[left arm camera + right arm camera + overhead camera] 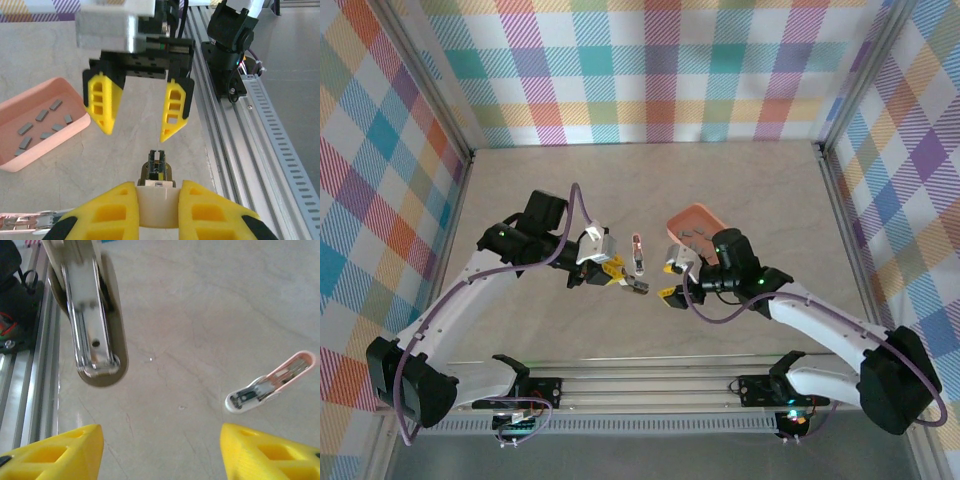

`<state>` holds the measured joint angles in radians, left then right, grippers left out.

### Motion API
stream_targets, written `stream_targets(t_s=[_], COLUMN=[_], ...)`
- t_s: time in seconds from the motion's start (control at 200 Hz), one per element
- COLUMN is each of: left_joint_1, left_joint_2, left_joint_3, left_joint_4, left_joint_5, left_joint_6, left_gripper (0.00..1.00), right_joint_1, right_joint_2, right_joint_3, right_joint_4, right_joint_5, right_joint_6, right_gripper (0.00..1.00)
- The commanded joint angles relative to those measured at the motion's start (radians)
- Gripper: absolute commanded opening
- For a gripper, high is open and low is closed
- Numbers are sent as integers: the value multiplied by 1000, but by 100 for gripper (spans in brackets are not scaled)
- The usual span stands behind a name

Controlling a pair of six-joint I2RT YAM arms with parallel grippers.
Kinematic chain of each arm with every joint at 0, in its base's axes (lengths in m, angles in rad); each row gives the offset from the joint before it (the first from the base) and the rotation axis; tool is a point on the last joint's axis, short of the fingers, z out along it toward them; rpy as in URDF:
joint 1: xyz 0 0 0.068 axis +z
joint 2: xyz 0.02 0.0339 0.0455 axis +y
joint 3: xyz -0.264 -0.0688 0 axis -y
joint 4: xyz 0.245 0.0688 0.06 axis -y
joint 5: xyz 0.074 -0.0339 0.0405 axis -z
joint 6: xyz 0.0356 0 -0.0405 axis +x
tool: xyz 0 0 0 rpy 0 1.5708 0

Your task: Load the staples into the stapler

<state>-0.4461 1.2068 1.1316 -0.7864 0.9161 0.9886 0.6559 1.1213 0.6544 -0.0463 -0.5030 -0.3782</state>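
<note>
The left arm (470, 280) reaches in from the left with the left gripper (157, 192) clamped on the stapler (156, 172), while the right arm (820, 322) bends in from the right, the right gripper (136, 134) facing the stapler's tip, jaws spread wide.

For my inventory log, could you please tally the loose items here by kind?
Tray: 1
Staple strips in it: 8
Pink stapler on the table: 1
Cream-and-silver stapler-like piece in the left tool: 1
Total: 11
</note>
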Motion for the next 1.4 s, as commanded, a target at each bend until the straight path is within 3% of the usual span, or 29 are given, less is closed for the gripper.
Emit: stream_targets(t_s=[0.0,0.235,0.63,0.8,0.945,0.98,1.015,1.12,1.24,1.36,1.395], left_joint_1=[7,7,6,6,6,6,7,7,10,31,42], left_joint_2=[-12,-7,2,9,10,9,5,-17,-53,-85,-93], left_joint_3=[17,10,8,10,10,10,3,-40,-103,-133,-140], left_joint_4=[-9,13,21,28,47,61,89,223,361,380,374], left_joint_5=[-1,15,45,49,44,29,4,-110,-365,-644,-695], left_joint_6=[14,3,-6,-12,-44,-73,-125,-373,-679,-915,-967], left_gripper=[13,13,13,13,14,19,33,56,77,98,100], right_joint_1=[54,155,195,200,200,200,200,201,241,305,329], right_joint_2=[-20,52,160,188,193,186,175,141,115,142,163], right_joint_3=[70,152,221,229,224,216,204,175,142,157,176], right_joint_4=[1,26,81,97,98,107,124,164,182,142,120], right_joint_5=[42,83,24,-16,-24,-17,6,124,328,538,597], right_joint_6=[59,61,56,61,56,61,81,232,442,608,647], right_gripper=[65,68,65,54,31,25,20,14,12,13,13])
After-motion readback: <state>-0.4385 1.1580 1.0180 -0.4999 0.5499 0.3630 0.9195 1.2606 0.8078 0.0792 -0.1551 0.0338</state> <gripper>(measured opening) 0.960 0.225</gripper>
